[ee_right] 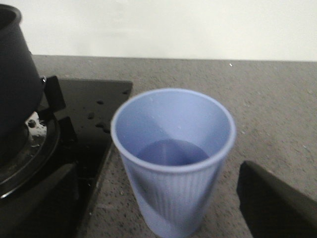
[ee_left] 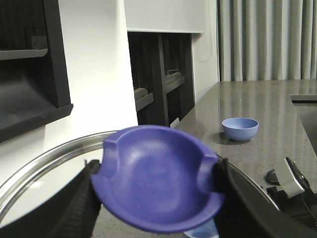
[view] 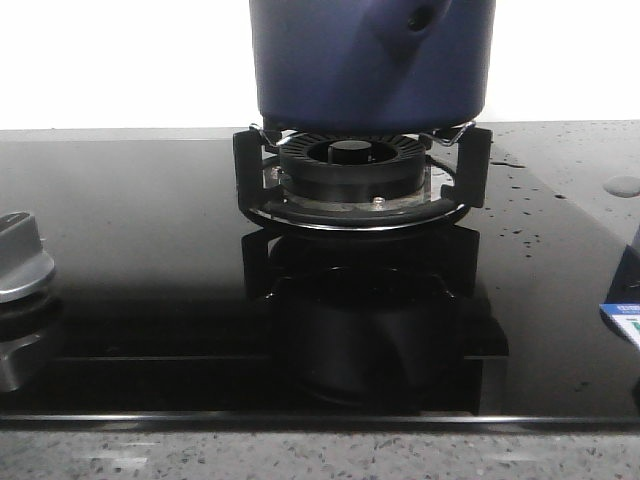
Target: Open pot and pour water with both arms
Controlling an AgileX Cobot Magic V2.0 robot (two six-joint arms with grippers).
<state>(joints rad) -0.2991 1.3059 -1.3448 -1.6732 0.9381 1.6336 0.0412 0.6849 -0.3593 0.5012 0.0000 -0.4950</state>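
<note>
Front view shows the large dark navy-blue round pot [view: 370,65] with matte straight sides sitting on the black ringed gas burner [view: 352,172] in the glossy black glass hob [view: 140,260], its tapered side mount with a hole facing the camera. It looks stiff and fairly heavy, and water droplets on the glass hint at slick surfaces, so I judge it best left seated while water goes in.

In the left wrist view, the left gripper [ee_left: 156,186] has its fingers [ee_left: 81,198] clamped on the blue dished knob [ee_left: 156,183] of the steel-rimmed glass lid [ee_left: 39,163], held up off the pot; glass is fragile, and the knob is the sound hold.

In the right wrist view, the right gripper [ee_right: 158,198] straddles a pale blue ribbed plastic cup [ee_right: 173,158] part-filled with water, on the grey speckled counter [ee_right: 267,114] just beside the hob. Its fingers [ee_right: 272,203] stand spread, not touching. The cup is light and squashable; grip mid-wall gently.

A blue-and-white label [view: 622,318] shows at the front view's right edge, too small to read.
</note>
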